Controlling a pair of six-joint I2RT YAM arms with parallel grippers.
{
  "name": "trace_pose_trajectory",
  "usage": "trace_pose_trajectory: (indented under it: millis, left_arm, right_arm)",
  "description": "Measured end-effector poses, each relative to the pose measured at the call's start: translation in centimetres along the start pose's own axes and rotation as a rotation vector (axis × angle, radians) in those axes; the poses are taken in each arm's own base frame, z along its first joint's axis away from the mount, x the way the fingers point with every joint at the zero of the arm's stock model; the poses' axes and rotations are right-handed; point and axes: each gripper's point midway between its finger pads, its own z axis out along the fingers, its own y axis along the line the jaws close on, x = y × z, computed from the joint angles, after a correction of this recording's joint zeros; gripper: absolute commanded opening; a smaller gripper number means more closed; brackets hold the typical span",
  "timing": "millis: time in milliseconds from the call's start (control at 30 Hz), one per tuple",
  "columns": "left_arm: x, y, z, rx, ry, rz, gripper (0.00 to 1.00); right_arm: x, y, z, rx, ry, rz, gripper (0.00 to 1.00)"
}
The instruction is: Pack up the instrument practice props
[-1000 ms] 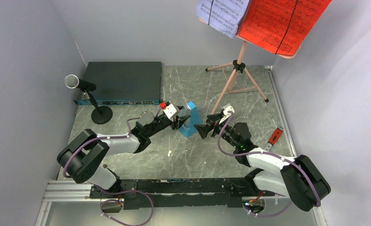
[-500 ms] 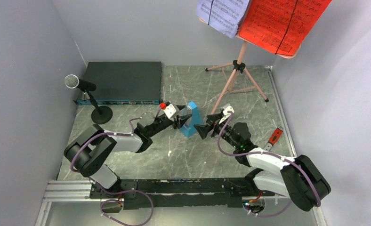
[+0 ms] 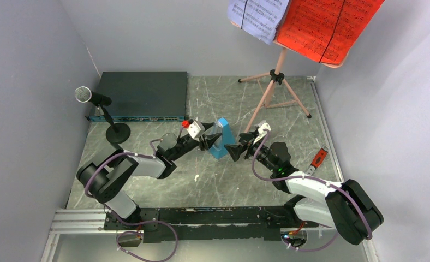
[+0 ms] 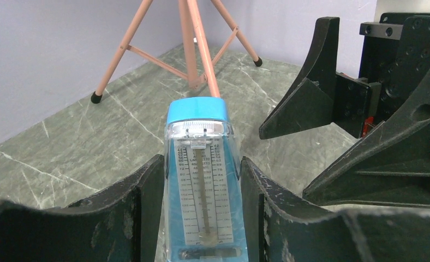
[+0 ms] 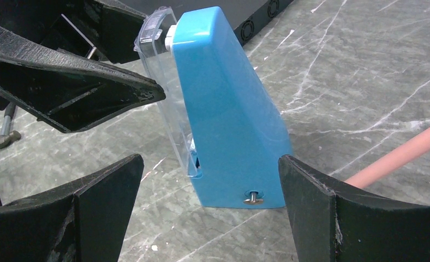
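Observation:
The blue pyramid metronome (image 3: 222, 139) stands upright mid-table. My left gripper (image 3: 210, 143) is shut on it: in the left wrist view (image 4: 201, 161) both fingers press the sides of its clear front (image 4: 202, 185). My right gripper (image 3: 236, 148) is open on the opposite side; in the right wrist view (image 5: 210, 164) its fingers straddle the metronome's blue back (image 5: 229, 109) with a gap only on the left side. The black microphone (image 3: 84, 94) stands on its round base at the left. The pink tripod music stand (image 3: 278, 76) at the back holds red sheets (image 3: 327, 24) and lavender sheets (image 3: 258, 16).
A large flat black electronics box (image 3: 142, 94) lies at the back left. A red-handled tool (image 3: 318, 158) lies near the right wall. Grey walls close in the table on the left, back and right. The tripod's legs (image 4: 193, 49) stand just behind the metronome.
My left arm's elbow has swung forward and right while its gripper stayed at the metronome. The right arm and the metronome have hardly moved.

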Motion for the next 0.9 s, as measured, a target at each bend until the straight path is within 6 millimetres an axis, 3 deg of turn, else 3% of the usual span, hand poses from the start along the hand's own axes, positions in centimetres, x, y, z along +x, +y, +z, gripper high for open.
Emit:
trace_pose_trajectory:
  millis: [900]
  left_arm:
    - [0.51,0.45,0.47,-0.021,-0.052,0.013,0.03]
  right_arm:
    - [-0.01,0.12,0.03,-0.004,0.000,-0.004,1.00]
